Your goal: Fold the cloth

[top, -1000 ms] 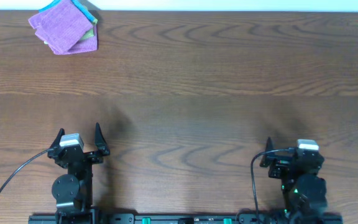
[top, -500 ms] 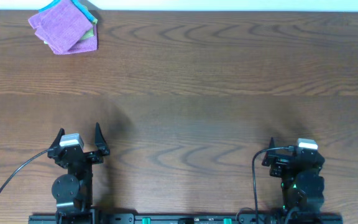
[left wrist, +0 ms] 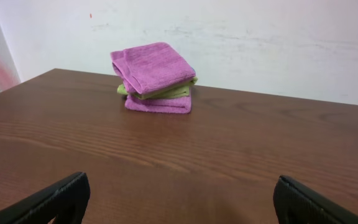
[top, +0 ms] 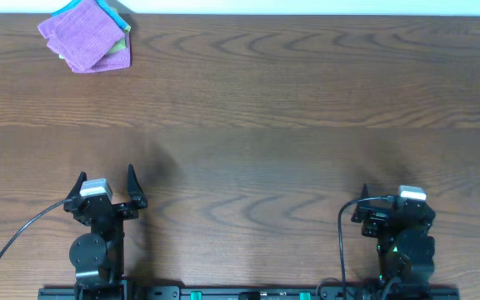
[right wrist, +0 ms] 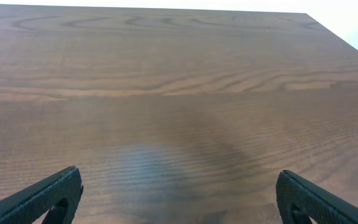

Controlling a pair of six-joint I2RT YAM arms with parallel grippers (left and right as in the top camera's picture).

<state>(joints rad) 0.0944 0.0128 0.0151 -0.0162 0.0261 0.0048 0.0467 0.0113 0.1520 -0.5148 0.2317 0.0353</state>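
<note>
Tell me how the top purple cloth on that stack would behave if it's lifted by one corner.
The top purple cloth would probably go floppy and unfold, since its edges sag over the yellow-green cloth beneath. Its thin folds suggest it is light. Its ribbed texture likely grips rather than slips.

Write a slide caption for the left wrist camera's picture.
Folded cloths stacked near the far edge of the table, a purple cloth on top, seen past the open left gripper.

Gaping left claw (top: 106, 177), gaping right claw (right wrist: 179, 184)
</note>
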